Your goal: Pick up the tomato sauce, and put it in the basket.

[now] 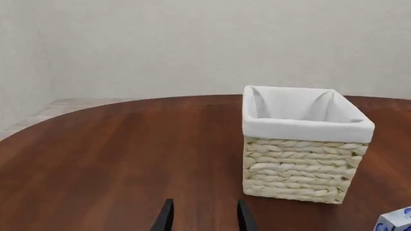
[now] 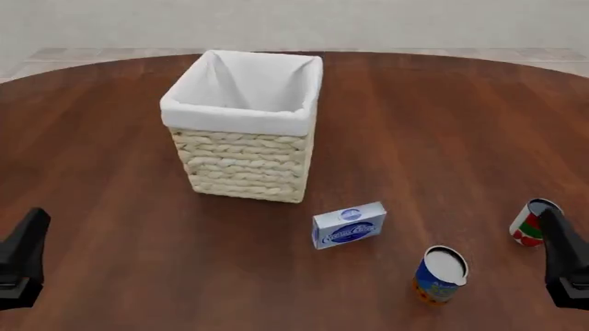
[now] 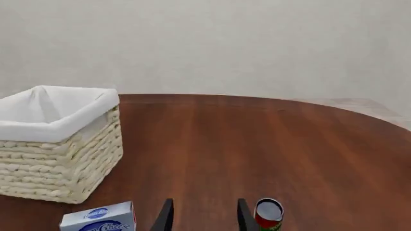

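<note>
Round dark-brown wooden counter (image 2: 442,110), far edge visible, near edge cut off by the frame. Tall square cream woven wicker basket with white cloth lining folded over its rim (image 2: 245,162): upright, left of centre toward the far side; inside shows only white cloth, its floor hidden by the near wall in both wrist views. Small cylindrical tomato sauce can with red, white and green label and silvery-white top (image 2: 528,223): upright on the counter at the right, well apart from the basket, its right side partly covered by the right arm in the front view and its lower part cut off in the right wrist view; label text too small to read. Blue-and-orange cylindrical can with white top (image 2: 439,274): upright, near and to the left of the tomato can. Small blue-and-white rectangular box (image 2: 349,225): lying between that can and the basket, the word "Cheese" readable on it; only a corner appears in the left wrist view. Left pincer (image 1: 202,215): only two dark fingertips in frame, spread apart, holding nothing, above bare wood. Right pincer (image 3: 202,215): fingertips likewise spread and empty, just beside the tomato can, not touching it.
</note>
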`<state>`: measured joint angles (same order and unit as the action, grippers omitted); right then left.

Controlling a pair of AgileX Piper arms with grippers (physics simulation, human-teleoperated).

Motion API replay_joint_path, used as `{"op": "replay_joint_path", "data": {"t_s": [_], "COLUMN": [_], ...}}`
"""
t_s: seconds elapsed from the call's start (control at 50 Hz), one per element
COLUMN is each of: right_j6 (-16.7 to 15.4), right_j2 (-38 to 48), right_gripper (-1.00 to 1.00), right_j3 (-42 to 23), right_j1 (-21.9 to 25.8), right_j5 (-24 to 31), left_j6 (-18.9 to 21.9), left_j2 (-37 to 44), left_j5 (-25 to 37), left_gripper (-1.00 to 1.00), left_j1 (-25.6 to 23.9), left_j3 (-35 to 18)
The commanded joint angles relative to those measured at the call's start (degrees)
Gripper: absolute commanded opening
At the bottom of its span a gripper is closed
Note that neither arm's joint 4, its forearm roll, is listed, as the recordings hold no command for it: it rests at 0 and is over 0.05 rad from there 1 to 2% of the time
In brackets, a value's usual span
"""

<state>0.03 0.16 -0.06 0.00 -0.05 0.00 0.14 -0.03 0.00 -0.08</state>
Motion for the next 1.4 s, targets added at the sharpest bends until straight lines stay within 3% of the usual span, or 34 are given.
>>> {"op": "replay_joint_path", "data": {"t_s": [0.02,0.32,0.6,0.68,0.84,0.9,1.12,1.22,1.4], "right_j6": [-0.1,-0.3,-3.1,-1.5,-1.2,-4.0,-4.7,-2.7,-1.9], "right_j2": [0.9,5.9,10.6,15.1,17.5,17.0,25.2,29.2,34.1], "right_gripper": [1.00,1.00,1.00,1.00,1.00,1.00,1.00,1.00,1.00], "right_j3": [-0.1,0.0,0.0,0.0,-3.1,-4.6,-11.3,-13.2,-14.9], "right_j1": [0.2,-0.6,-8.1,-10.5,-12.0,-14.1,-16.9,-17.8,-18.7], "right_j5": [-0.5,-4.7,-6.8,-9.1,-5.6,-3.8,-1.9,-1.4,0.0], "left_j6": [0.0,0.0,0.0,0.0,0.0,0.0,0.0,0.0,0.0], "left_j2": [0.3,0.3,0.3,0.3,0.3,0.3,0.3,0.3,0.3], "left_j5": [-0.1,-0.1,-0.1,-0.1,-0.1,-0.1,-0.1,-0.1,-0.1], "left_gripper": [1.00,1.00,1.00,1.00,1.00,1.00,1.00,1.00,1.00], "left_j1": [0.0,0.0,0.0,0.0,0.0,0.0,0.0,0.0,0.0], "left_j3": [-0.2,-0.2,-0.2,-0.2,-0.2,-0.2,-0.2,-0.2,-0.2]}}
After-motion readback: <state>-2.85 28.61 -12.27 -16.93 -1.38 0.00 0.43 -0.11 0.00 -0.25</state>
